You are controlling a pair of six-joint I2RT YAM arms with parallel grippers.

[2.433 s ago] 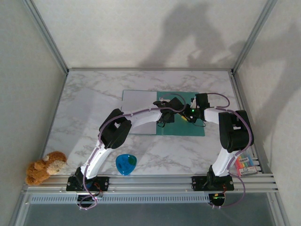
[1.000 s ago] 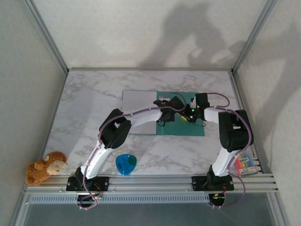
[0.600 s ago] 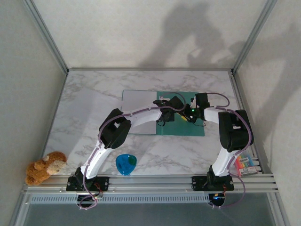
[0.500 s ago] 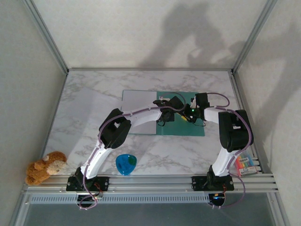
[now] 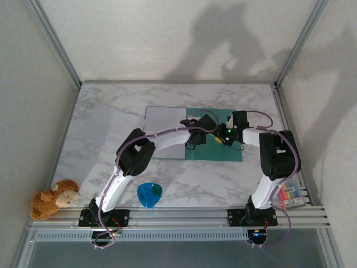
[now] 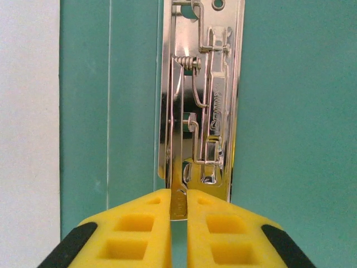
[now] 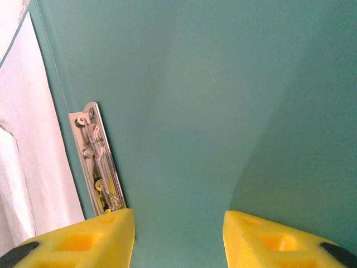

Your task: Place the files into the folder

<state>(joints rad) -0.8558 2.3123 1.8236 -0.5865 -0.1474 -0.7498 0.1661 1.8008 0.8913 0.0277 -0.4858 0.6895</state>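
**Reader:** Where are the edges lying, and what room is showing around them?

**Legend:** The large flat teal-green paper folder is lying open near the middle of the white-and-grey marble tabletop; broad bare marble is stretching to its left and towards the near edge; a narrower strip is separating its right edge from the aluminium frame rail; the two arms are meeting over it from either side.

**Reader:** What are the pincers doing?

**Legend:** The left gripper is pinching its yellow fingers together on the near tab of the bright metal spring clip, which is running along the teal panel close to its left margin; the right gripper is hovering over plain teal with its jaws apart, gripping nothing.

**Reader:** How are the task's things looking?

**Legend:** The thin pale grey paper sheets are lying flat just left of the teal panel, touching its left edge; whether a pale cover is lying under them I cannot tell; the teal surface is appearing smooth and unmarked.

**Reader:** And the surroundings?

**Legend:** A small blue plastic cup is sitting near the front, well apart from the folder; a brown plush toy is lying at the front-left corner; a small box of bright coloured items is resting beside the right arm's base; pale walls are enclosing the table and carrying soft shadows.
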